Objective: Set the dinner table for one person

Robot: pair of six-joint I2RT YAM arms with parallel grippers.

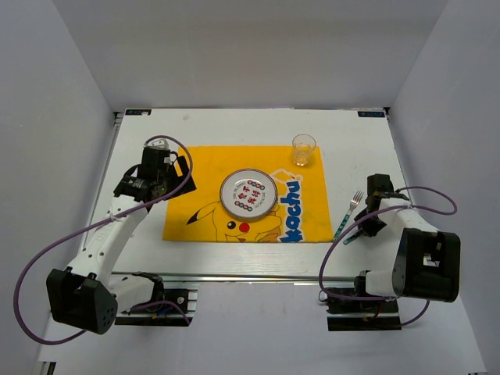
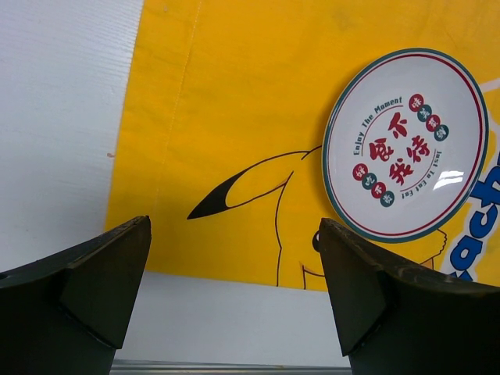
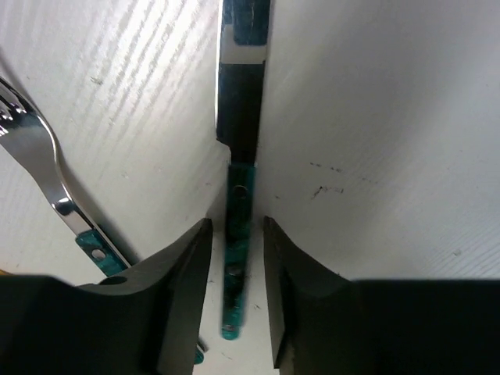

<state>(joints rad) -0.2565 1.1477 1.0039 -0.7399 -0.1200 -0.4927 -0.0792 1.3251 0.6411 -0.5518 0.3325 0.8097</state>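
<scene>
Top external view is showing the flat white rectangular desk (image 1: 234,129) filling the middle, carrying a yellow cloth placemat (image 1: 195,168). A round glossy plate (image 1: 248,194) is sitting on it, a clear glass (image 1: 303,148) standing at its 2 o'clock. At 3 o'clock the right end effector (image 3: 236,223) is straddling a knife (image 3: 241,117) by its teal handle, fingers narrowly apart, beside a shiny fork (image 3: 39,156). At 9 o'clock the left end effector (image 2: 234,226) is gaping wide.

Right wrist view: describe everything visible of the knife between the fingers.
The knife lies flat on the white tabletop: shiny metal blade pointing away, mottled teal riveted handle nearer the camera. The right tool straddles the handle with thin gaps either side, not yet gripping. A matching fork lies to its left, not touching. Blade tip is out of frame.
</scene>
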